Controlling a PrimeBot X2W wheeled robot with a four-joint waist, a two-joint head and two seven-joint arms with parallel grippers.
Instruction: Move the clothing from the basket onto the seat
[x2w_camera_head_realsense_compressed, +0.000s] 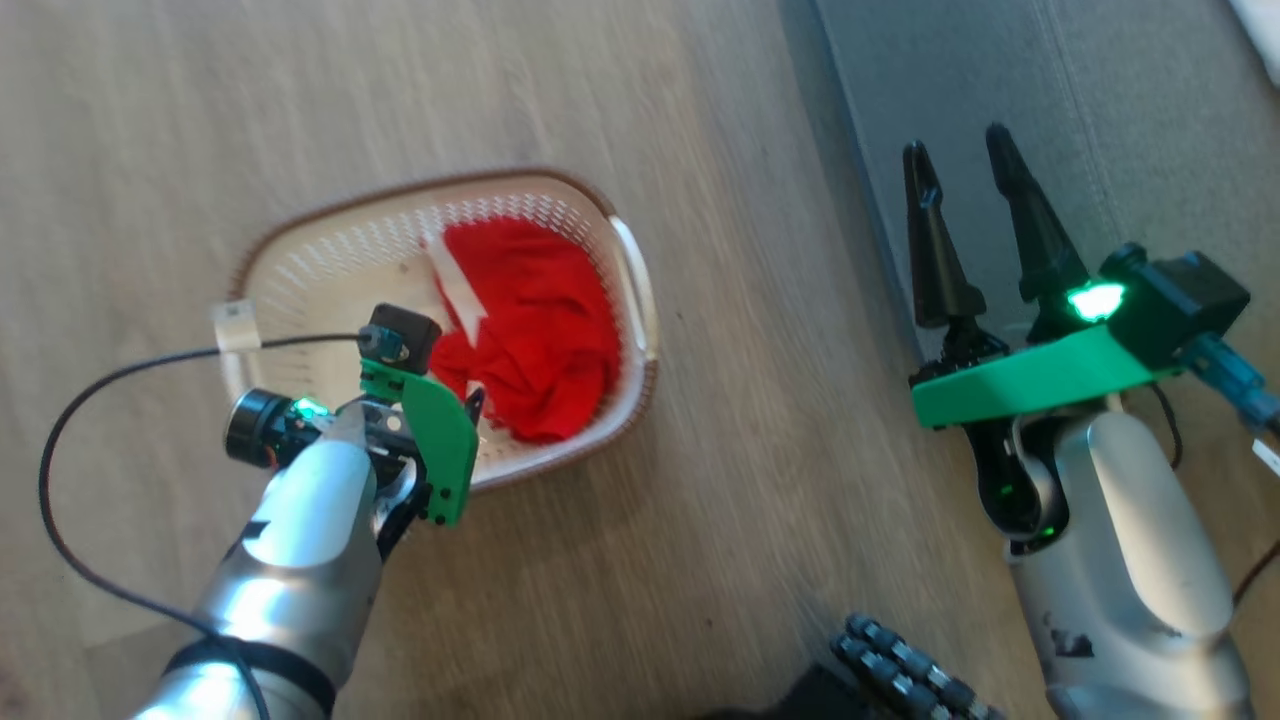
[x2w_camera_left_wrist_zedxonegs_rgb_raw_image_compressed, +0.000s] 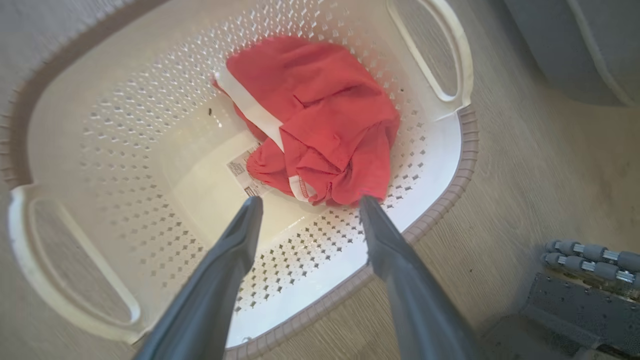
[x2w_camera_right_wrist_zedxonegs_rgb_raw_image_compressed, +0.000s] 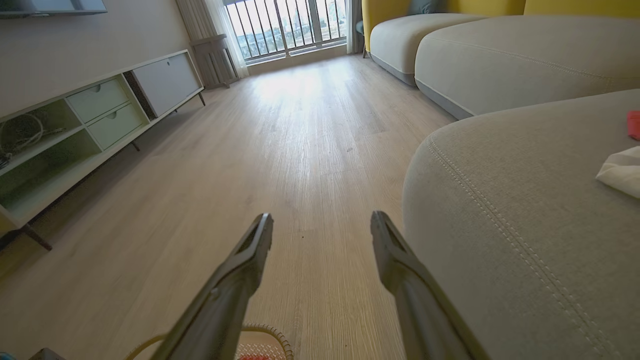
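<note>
- The basket (x2w_camera_head_realsense_compressed: 300, 260) stood on the wood floor (x2w_camera_head_realsense_compressed: 720, 480), apart from the seat (x2w_camera_head_realsense_compressed: 1120, 110), whose edge ran along the floor's right side in the head view.
- The red garment (x2w_camera_head_realsense_compressed: 535, 330) lay crumpled inside the basket, bunched against the end wall below one white handle (x2w_camera_left_wrist_zedxonegs_rgb_raw_image_compressed: 452, 55). The other end of the basket's bottom was bare.
- A white band (x2w_camera_left_wrist_zedxonegs_rgb_raw_image_compressed: 252, 107) ran along the side of the garment that faced the bare end. The garment's edge covered part of a label (x2w_camera_left_wrist_zedxonegs_rgb_raw_image_compressed: 239, 172) on the basket's bottom.
- The left gripper (x2w_camera_left_wrist_zedxonegs_rgb_raw_image_compressed: 308, 200) hung over the basket's near rim and pointed down into it. Its fingers were spread apart with nothing between them. The tips stood just at the garment's near edge, and whether they touched it could not be told.
- The right gripper (x2w_camera_head_realsense_compressed: 956, 142) hovered over the seat's floor-side edge, its fingers wide apart and empty.
- In the right wrist view that gripper pointed along the floor, just beside the seat's rounded, double-stitched corner.
- A white cloth (x2w_camera_right_wrist_zedxonegs_rgb_raw_image_compressed: 617, 172) lay on the seat's top, away from that corner. Beyond the cloth a small red thing (x2w_camera_right_wrist_zedxonegs_rgb_raw_image_compressed: 634, 125) was cut off by the picture's edge, and what it was could not be told.
- A low cabinet (x2w_camera_right_wrist_zedxonegs_rgb_raw_image_compressed: 100, 110) stood against the wall across the floor from the seat.
</note>
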